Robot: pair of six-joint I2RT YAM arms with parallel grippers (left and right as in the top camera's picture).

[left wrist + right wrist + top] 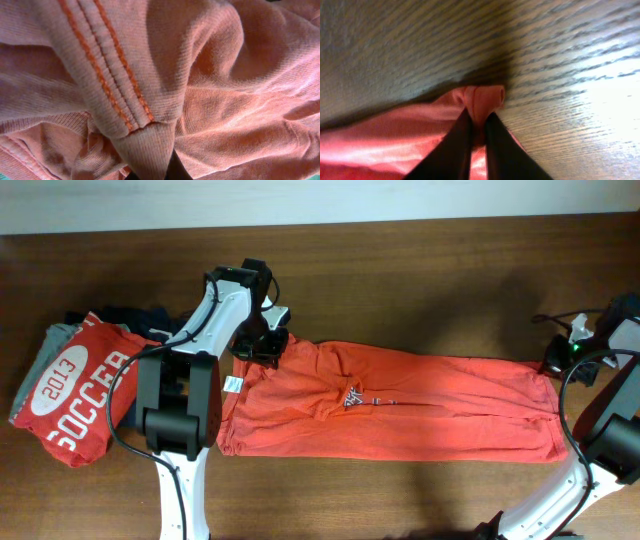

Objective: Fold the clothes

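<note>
The orange-red T-shirt [400, 405] lies folded into a long band across the table, with a bit of dark print [350, 397] and a small white tag [232, 384] showing. My left gripper [262, 343] is at the shirt's upper left corner, shut on the fabric. The left wrist view is filled with the shirt's stitched hem [115, 75]. My right gripper [556, 363] is at the shirt's upper right corner. In the right wrist view its dark fingers [477, 122] pinch a bunched fold of the shirt [480, 97].
A folded red shirt printed "2013 SOCCER" [80, 395] lies at the left on folded grey [40, 350] and dark navy [140, 315] garments. The wooden table [420, 270] extends behind the shirt. A black cable [545, 318] lies at the right.
</note>
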